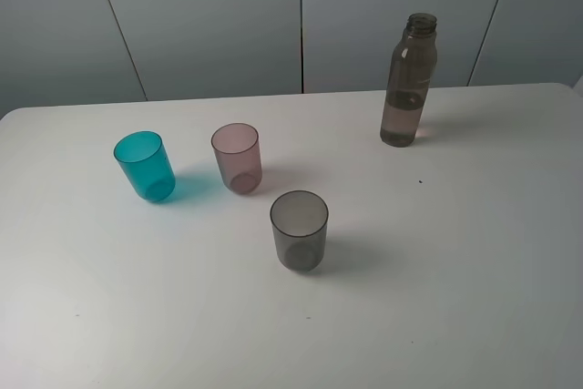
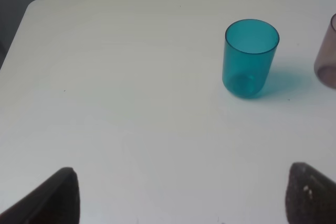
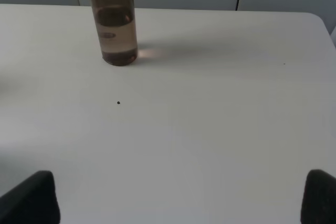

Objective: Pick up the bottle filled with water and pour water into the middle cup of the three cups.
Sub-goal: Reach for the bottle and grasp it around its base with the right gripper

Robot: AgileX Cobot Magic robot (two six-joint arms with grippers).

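Note:
The tall smoky grey-brown bottle (image 1: 409, 81) stands uncapped and upright at the back right of the white table; it also shows in the right wrist view (image 3: 112, 22), partly filled. The dusky pink middle cup (image 1: 238, 158) stands between the teal cup (image 1: 145, 166) and the smoky grey cup (image 1: 299, 230). In the left wrist view the teal cup (image 2: 250, 58) is ahead and the pink cup (image 2: 327, 55) sits at the frame edge. My left gripper (image 2: 181, 195) is open and empty, well short of the teal cup. My right gripper (image 3: 181, 195) is open and empty, well short of the bottle.
The white table (image 1: 455, 271) has its back edge near grey wall panels (image 1: 209, 15). A small dark speck (image 1: 420, 181) lies in front of the bottle. Neither arm shows in the exterior high view.

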